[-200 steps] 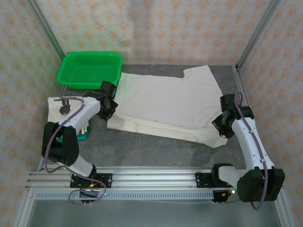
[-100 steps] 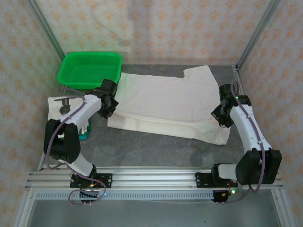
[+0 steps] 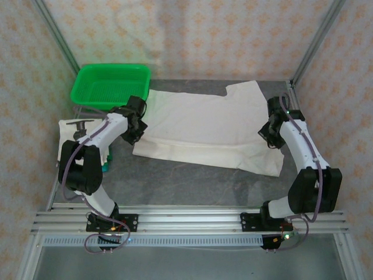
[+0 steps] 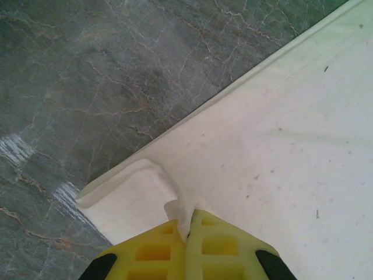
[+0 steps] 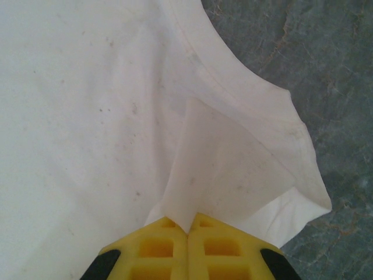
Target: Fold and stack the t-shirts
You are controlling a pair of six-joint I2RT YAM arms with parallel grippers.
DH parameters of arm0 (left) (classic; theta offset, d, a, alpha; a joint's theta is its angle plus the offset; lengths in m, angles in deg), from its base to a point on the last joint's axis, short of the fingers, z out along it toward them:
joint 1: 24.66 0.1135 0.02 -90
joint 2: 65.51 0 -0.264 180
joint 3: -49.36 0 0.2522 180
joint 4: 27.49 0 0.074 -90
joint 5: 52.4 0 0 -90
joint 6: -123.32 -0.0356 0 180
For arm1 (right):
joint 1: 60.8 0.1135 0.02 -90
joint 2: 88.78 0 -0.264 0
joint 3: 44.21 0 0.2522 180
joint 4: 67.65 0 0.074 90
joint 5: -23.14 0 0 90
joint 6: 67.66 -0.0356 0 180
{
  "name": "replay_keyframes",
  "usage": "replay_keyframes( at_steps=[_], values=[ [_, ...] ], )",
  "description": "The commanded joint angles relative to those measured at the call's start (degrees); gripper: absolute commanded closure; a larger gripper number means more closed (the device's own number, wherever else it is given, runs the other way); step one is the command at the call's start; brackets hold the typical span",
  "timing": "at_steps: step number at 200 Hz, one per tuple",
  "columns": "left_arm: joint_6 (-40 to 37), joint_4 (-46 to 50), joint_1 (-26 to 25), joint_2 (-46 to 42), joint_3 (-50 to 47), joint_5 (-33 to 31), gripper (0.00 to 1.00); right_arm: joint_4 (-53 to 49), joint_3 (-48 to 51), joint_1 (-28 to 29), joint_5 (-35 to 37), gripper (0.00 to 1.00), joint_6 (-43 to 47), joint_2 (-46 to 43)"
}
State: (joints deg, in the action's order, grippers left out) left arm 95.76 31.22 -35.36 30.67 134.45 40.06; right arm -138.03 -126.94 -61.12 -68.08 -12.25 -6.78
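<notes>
Over the last second: right gripper (image 3: 271, 133) carried farther back, toward the depth of the basket (image 3: 111, 84). Near edge of t-shirt (image 3: 204, 122), spread right of the basket, dragged along. Fold roughly half done, by estimate. Wrist views: both sets of jaws pressed together, pinching white cloth. Overhead: pinch hidden, full outline given.

The spread t-shirt (image 3: 204, 128) lies across the rear half of the table (image 3: 192, 184). The basket (image 3: 108, 87) occupies the rear-left corner; the second t-shirt (image 3: 67, 137) lies before it, at the left edge.
</notes>
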Motion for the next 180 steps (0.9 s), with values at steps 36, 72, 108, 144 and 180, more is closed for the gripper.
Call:
replay_keyframes(
  at_steps=[36, 72, 108, 144, 180],
  values=[
    [-0.5, 3.6, 0.8, 0.2, 0.8, -4.7, 1.00, 4.1, -1.8, -0.9, 2.7, 1.00, 0.2, 2.8],
    [-0.8, 3.6, 1.0, 1.1, 1.4, -4.6, 1.00, 5.8, -2.7, -1.3, 3.4, 1.00, 0.2, 4.5],
    [-1.1, 3.7, 1.0, 1.7, 1.9, -4.7, 1.00, 6.7, -3.6, -1.4, 3.2, 1.00, 0.7, 6.6],
    [-1.1, 3.7, 1.1, 2.0, 1.6, -4.7, 1.00, 7.4, -4.7, -1.4, 2.3, 1.00, 1.5, 9.0],
    [-1.0, 3.3, 1.1, 2.7, 1.3, -4.2, 1.00, 7.7, -4.4, -1.4, 1.8, 1.00, 1.7, 10.4]
  ],
)
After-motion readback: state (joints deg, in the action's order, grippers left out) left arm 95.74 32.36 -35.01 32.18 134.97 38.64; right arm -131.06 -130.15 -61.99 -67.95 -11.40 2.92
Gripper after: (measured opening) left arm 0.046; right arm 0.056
